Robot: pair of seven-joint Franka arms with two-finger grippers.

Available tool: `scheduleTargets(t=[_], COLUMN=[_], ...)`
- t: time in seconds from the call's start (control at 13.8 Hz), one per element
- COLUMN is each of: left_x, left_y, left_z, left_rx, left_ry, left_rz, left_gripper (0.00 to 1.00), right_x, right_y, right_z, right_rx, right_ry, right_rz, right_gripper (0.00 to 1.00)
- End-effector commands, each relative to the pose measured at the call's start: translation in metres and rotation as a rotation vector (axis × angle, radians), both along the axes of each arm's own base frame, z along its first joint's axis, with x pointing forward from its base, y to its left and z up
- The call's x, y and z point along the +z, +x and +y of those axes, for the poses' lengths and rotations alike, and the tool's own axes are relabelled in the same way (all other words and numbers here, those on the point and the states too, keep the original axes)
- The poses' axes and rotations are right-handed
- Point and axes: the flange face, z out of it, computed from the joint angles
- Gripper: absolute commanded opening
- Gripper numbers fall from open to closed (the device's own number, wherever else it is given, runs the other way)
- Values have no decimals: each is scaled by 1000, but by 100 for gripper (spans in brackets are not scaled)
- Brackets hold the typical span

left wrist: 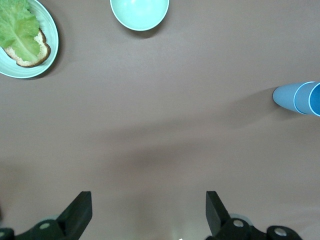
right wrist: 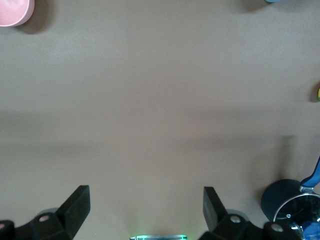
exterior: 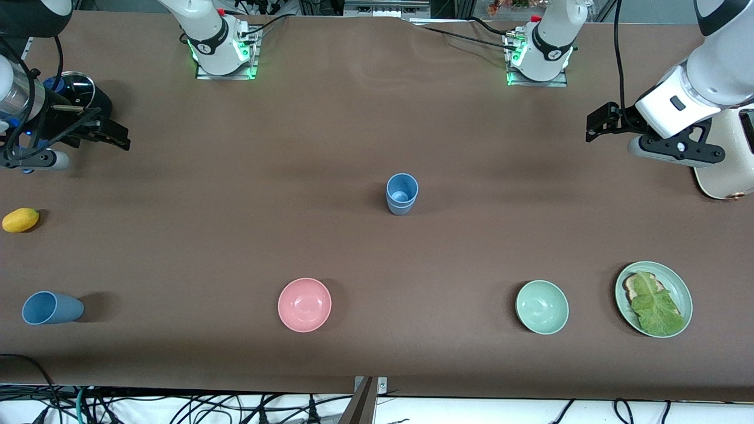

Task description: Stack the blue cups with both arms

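Note:
Two blue cups [exterior: 402,194] stand nested and upright at the middle of the table; they also show in the left wrist view [left wrist: 297,97]. A third blue cup [exterior: 52,308] stands upright near the front camera at the right arm's end. My left gripper [exterior: 599,122] is open and empty, above the table at the left arm's end, well apart from the stack; its jaws stand wide in the left wrist view [left wrist: 149,212]. My right gripper [exterior: 113,135] is open and empty above the table at the right arm's end [right wrist: 146,210].
A pink bowl [exterior: 304,304], a pale-green bowl [exterior: 542,307] and a green plate [exterior: 683,294] with bread and lettuce lie near the front camera. A lemon [exterior: 20,219] and a black lidded pot [exterior: 79,94] are at the right arm's end. A white appliance [exterior: 727,165] is at the left arm's end.

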Motion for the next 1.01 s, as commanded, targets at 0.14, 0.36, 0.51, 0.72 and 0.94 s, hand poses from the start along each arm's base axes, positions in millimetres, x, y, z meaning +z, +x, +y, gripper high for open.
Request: scheduleTargets(t=[0.14, 0.36, 0.51, 0.72, 0.94], left_x=[4, 4, 4, 4, 4], left_y=[2, 1, 1, 1, 1], left_z=[2, 5, 5, 5, 5], left_rx=[-6, -6, -9, -10, -10], left_ry=[-11, -11, -11, -11, -11], left_rz=[20, 26, 26, 27, 27], left_gripper=[100, 100, 100, 100, 100], right_x=[5, 5, 5, 5, 5], right_y=[1, 0, 0, 0, 0], right_z=[1, 0, 0, 0, 0], right_rx=[15, 13, 12, 12, 11], right_ry=[-5, -5, -3, -3, -2], right_rz=[-8, -9, -8, -6, -6], right_gripper=[100, 100, 100, 100, 100])
